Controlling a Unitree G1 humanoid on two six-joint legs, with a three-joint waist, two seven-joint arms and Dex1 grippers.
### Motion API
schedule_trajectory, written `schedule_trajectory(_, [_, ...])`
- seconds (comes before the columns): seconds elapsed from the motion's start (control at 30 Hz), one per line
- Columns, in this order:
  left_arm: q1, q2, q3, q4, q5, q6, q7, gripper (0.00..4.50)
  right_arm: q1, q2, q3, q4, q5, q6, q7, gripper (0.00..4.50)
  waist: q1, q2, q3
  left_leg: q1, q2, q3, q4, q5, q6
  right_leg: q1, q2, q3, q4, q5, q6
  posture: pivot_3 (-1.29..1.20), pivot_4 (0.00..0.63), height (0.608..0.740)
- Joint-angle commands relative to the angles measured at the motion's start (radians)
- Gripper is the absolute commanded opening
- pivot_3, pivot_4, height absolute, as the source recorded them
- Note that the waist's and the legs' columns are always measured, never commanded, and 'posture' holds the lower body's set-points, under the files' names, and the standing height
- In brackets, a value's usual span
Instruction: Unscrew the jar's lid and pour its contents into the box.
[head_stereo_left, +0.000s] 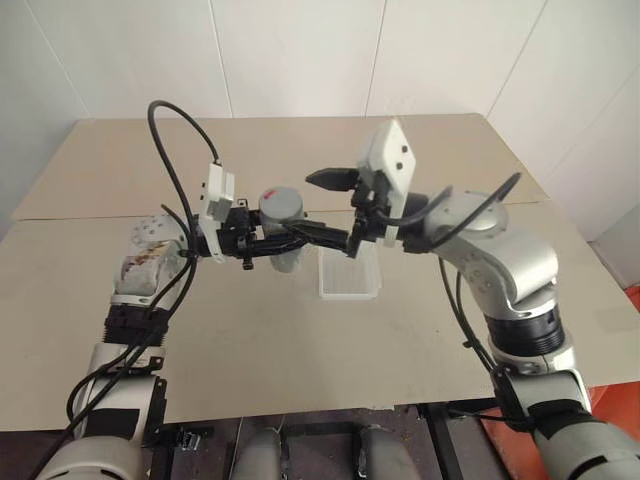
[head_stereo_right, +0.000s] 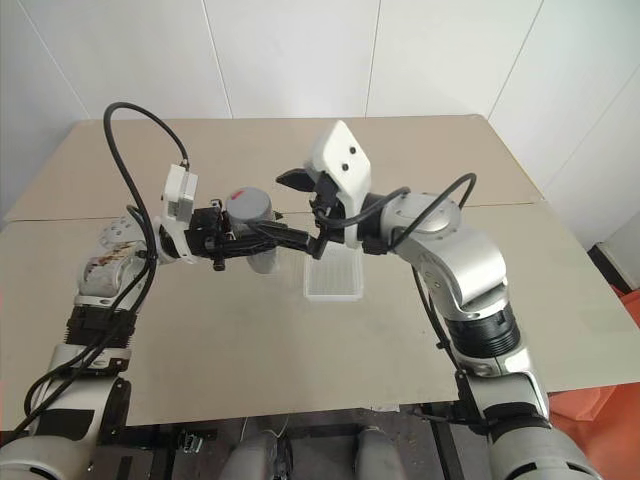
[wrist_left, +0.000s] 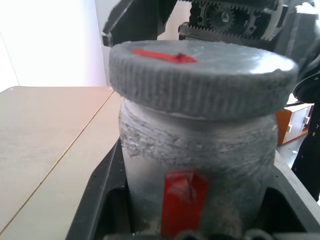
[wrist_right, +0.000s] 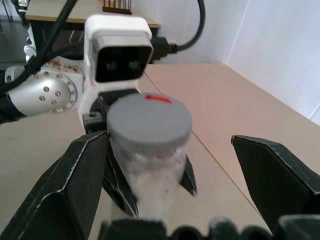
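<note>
My left gripper is shut on the jar, holding it upright above the table. The jar's greyish body carries a red mark. The grey ribbed lid sits on top of the jar, with a red strip across it. My right gripper is open just to the right of the lid, one black finger high and one low, touching nothing. In the right wrist view the lid shows between the spread fingers. The clear box lies on the table below my right gripper. The contents are hidden.
The tan table runs wide around the box, with a seam across its middle. White walls stand behind its far edge. Black cables loop over both forearms.
</note>
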Motion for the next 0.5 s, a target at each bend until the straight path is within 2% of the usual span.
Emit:
schedule_trajectory(0.03, [-0.008,0.007,0.009,-0.026,-0.01,-0.01,-0.013,1.94,0.006,-0.019,-0.031,-0.049,0.024,-0.016,0.025,4.46,0.0,0.0,0.0,0.0,0.0,0.0,0.0,0.0,0.0,0.0,0.0,0.0,0.0,0.0,0.0,0.0,0.15,0.74])
schedule_trajectory(0.3, [-0.002,0.006,0.009,-0.032,-0.008,-0.006,-0.015,1.94,0.019,-0.023,-0.039,-0.072,0.068,-0.009,0.073,4.46,0.0,0.0,0.0,0.0,0.0,0.0,0.0,0.0,0.0,0.0,0.0,0.0,0.0,0.0,0.0,0.0,0.15,0.74])
schedule_trajectory(0.5, [-0.002,0.002,0.005,-0.032,-0.007,-0.009,-0.015,1.94,-0.043,0.037,-0.007,-0.023,0.047,0.005,0.015,4.46,-0.001,0.0,0.0,0.0,0.0,0.0,0.0,0.0,0.0,0.0,0.0,0.0,0.0,0.0,0.0,0.0,0.15,0.74])
